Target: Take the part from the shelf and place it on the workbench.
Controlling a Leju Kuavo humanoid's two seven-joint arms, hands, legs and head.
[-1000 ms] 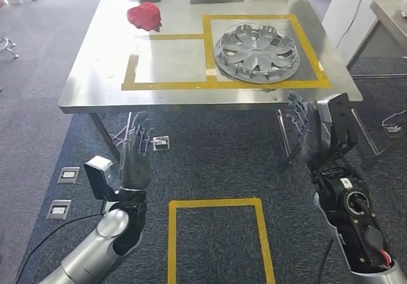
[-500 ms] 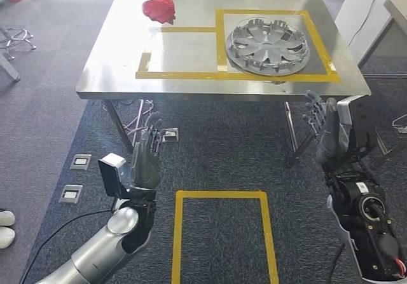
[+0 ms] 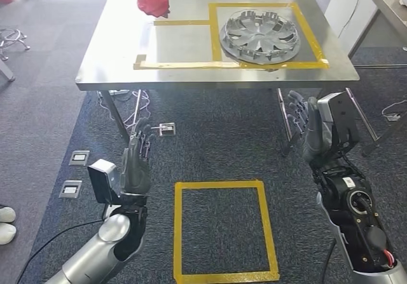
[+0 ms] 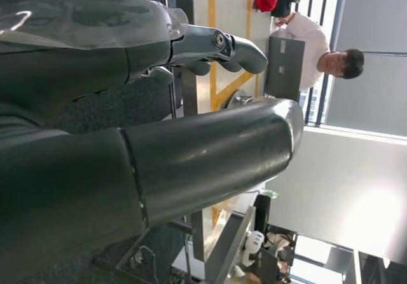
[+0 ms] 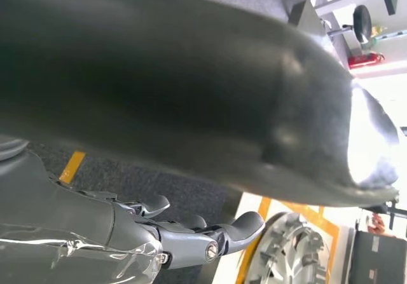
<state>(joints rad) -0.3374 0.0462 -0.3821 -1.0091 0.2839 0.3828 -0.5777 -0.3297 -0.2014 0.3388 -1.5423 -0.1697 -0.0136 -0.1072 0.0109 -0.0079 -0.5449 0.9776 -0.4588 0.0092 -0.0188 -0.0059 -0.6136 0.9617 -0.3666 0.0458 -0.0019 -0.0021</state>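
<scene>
Hubcap (image 3: 259, 37), grey, lies flat on the workbench (image 3: 115, 42) inside the yellow tape frame (image 3: 313, 37) on the right side, its near rim over the frame's near strip; the right wrist view catches its edge too (image 5: 283, 249). Workbench is a steel table on grey carpet. A second tape frame (image 3: 180, 63) adjoins the first one toward the middle of the surface, bare inside. Red cloth (image 3: 153, 3) sits crumpled near the far edge, beyond the second frame's far left corner, well apart from the hubcap. On the floor, a yellow tape square (image 3: 261, 230) lies between the arms; floor sockets (image 3: 79, 157) sit near the left arm. Left hand (image 3: 135, 162) is raised below the near edge, fingers upright and spread, holding nothing. Right hand (image 3: 307, 128) is raised near the near right corner, fingers apart, empty. A person (image 4: 314, 55) in a white shirt sits beyond the workbench in the left wrist view.
</scene>
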